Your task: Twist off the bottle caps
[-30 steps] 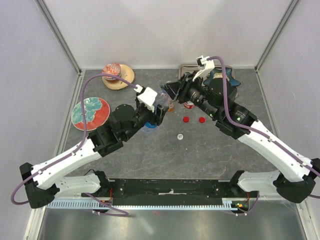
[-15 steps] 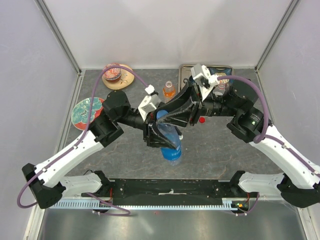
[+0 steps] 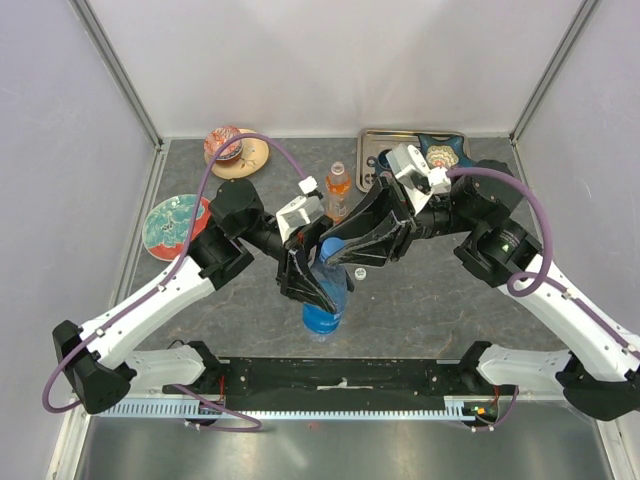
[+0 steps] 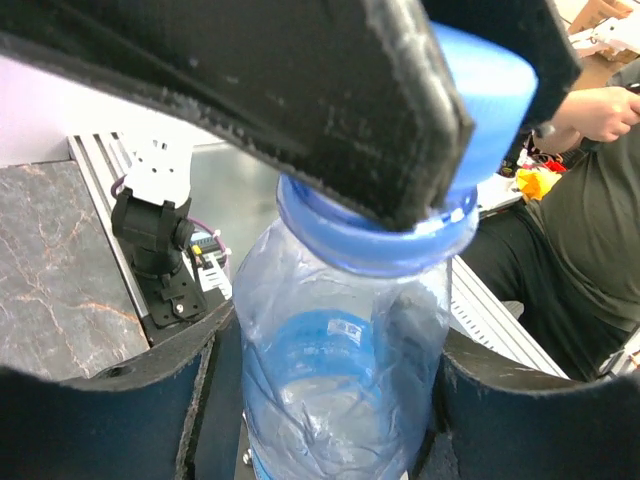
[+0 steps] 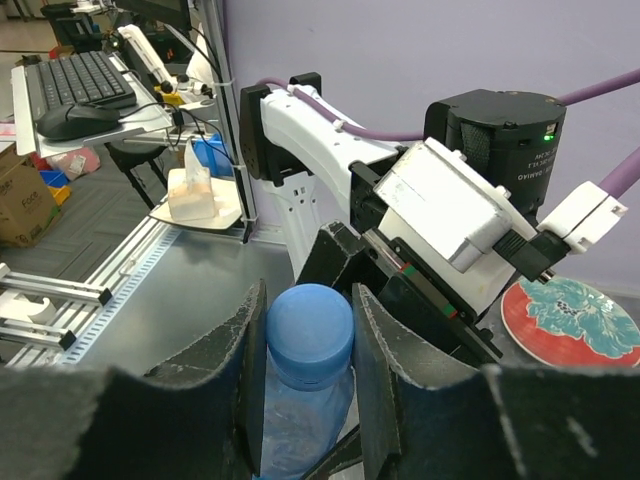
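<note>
Gripping one blue bottle (image 3: 322,312) with both arms, middle of the overhead view.
Fingers of the right gripper (image 5: 310,360) pinch the blue cap (image 5: 309,322), which sits on the neck; the left gripper (image 4: 330,410) clamps the body below. An orange bottle (image 3: 338,188) stands at upper centre, and a white cap (image 3: 361,272) lies on the table (image 3: 420,300) just right of the grippers.

The blue-tinted bottle (image 3: 322,305) has been carried from beside the orange bottle (image 3: 338,188) toward the near edge of the table (image 3: 430,300). The left gripper (image 3: 316,288) has been tightened on its body, and the right gripper (image 3: 336,250) has been brought onto the blue cap (image 5: 309,330), seemingly clamped.
</note>
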Motion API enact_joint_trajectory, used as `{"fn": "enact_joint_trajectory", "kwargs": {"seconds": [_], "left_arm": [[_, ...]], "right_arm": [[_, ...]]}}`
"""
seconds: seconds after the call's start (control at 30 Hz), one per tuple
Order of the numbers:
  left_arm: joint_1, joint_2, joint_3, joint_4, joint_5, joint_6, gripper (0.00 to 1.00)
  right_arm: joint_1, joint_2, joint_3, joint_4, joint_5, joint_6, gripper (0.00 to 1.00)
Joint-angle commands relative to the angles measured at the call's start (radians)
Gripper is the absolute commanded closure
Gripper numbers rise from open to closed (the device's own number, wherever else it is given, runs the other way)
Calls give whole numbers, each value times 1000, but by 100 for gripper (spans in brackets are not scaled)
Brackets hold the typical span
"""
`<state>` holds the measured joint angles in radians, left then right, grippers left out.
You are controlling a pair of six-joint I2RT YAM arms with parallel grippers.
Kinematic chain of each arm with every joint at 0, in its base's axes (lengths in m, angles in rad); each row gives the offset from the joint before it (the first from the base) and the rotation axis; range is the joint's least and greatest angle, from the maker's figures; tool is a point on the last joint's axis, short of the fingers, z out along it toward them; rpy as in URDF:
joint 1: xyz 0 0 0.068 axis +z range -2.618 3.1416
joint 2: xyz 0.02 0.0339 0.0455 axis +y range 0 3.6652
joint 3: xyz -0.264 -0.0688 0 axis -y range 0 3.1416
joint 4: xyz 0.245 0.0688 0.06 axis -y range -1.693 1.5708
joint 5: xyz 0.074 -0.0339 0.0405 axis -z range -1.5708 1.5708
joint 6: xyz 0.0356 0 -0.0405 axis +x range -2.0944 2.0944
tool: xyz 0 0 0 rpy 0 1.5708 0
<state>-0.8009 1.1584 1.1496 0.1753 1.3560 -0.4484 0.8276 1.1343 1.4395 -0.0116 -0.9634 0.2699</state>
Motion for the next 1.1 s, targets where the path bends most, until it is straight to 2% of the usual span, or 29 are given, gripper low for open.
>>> {"fn": "enact_joint_trajectory", "kwargs": {"seconds": [0.0,0.3,0.53,0.67,0.8,0.83,0.93,1.03,1.07], "left_arm": [[48,-58,3,109,49,-38,41],[104,-98,-42,101,34,-23,42],[114,-106,-25,-129,-31,155,45],[114,-111,-34,-141,-47,163,45],[114,-112,-34,-169,-73,191,44],[114,-111,-36,-169,-80,201,44],[114,-111,-41,-203,-106,218,43],[114,-114,-42,-235,-136,244,41],[114,-120,-42,-246,-173,254,41]], "right_arm": [[-10,-60,-40,-77,-127,-8,100],[-28,-131,-62,-166,-78,-74,100],[-30,-133,-30,-226,-38,-112,100],[-30,-130,-24,-232,6,-118,100],[-30,-149,10,-217,216,-109,100],[-31,-157,31,-206,329,-98,100],[-31,-186,62,-185,487,-81,100],[-30,-228,44,-177,658,-80,100],[-31,-235,33,-182,763,-77,100]]}}
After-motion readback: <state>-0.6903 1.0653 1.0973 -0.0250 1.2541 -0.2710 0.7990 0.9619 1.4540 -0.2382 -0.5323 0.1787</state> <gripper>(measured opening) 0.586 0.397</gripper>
